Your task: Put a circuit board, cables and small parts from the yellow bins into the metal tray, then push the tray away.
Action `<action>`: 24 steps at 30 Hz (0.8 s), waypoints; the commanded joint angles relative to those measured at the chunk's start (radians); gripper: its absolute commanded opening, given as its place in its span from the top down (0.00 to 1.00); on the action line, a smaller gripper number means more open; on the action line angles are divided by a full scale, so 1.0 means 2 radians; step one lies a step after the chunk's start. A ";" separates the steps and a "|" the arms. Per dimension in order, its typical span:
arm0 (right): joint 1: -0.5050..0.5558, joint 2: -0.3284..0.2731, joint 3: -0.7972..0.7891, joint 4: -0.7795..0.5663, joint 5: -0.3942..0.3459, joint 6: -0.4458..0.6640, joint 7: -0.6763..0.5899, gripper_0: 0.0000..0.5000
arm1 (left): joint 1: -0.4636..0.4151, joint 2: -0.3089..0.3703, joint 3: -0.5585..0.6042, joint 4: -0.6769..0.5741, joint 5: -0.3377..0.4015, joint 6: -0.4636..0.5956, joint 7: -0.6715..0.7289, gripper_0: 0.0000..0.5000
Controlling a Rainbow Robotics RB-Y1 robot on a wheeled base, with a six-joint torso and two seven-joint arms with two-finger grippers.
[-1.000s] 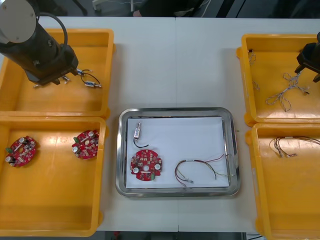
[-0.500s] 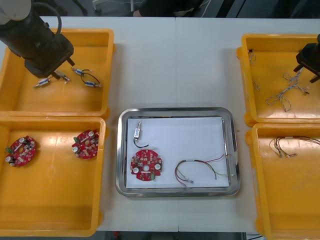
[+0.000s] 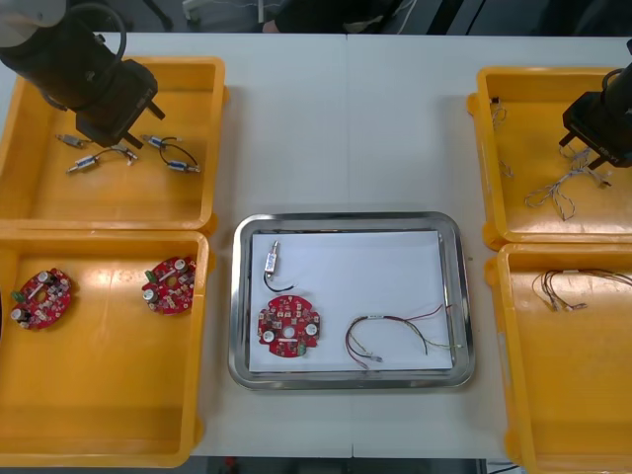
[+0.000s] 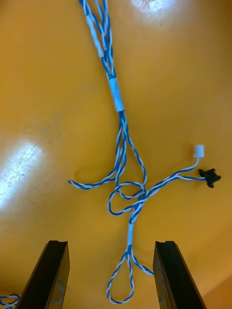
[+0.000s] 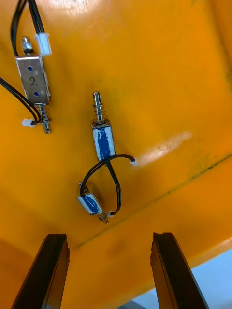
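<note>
Right wrist view checked. Found right gripper (image 4: pixel 110 244) over far right yellow bin (image 3: pixel 553 89), fingers (image 4: pixel 53 270) spread, nothing held. Noted twisted blue and white cable (image 4: pixel 121 130), looped end between fingers, long axis running straight away from them. Logged left gripper (image 5: pixel 108 236), likewise spread, over far left yellow bin (image 3: pixel 30 197).

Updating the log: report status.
Left end effector open above small metal parts. Right end effector open above blue-white cable. Tray holds board, cable, part. No obstruction.
</note>
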 commanded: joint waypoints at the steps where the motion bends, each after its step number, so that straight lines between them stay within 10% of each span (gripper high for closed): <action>1: 0.008 0.009 -0.015 -0.007 0.005 -0.016 -0.023 0.00 | -0.030 -0.007 -0.035 0.016 0.023 -0.022 0.006 0.00; 24: 0.050 0.030 -0.019 -0.007 0.002 -0.064 -0.032 0.00 | -0.018 -0.018 -0.094 0.032 0.046 -0.045 0.014 0.00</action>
